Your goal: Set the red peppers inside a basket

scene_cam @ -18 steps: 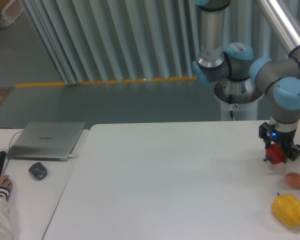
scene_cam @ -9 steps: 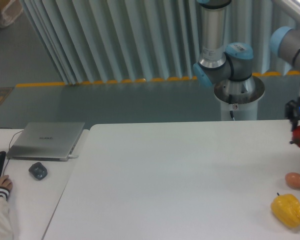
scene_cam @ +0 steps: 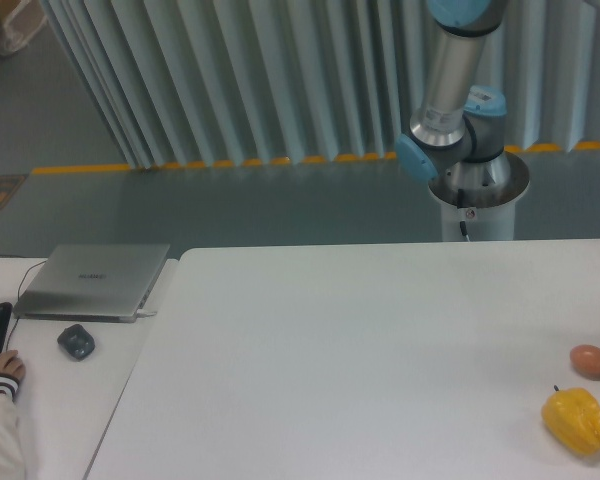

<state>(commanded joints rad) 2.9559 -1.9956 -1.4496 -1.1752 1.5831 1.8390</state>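
Red pepper and end effector: both out of frame; one second ago the end effector gripped the pepper at the counter's right edge.

End effector state cannot be told, since it lies outside the view; half a second ago it was at the right border with the pepper, raised. Only the arm's base column and the upright link and joint above it show now, behind the white counter. A small orange-brown egg-shaped item and a yellow pepper remain unmoved near the right edge. On the left, a closed laptop, a mouse and a person's hand are unchanged.
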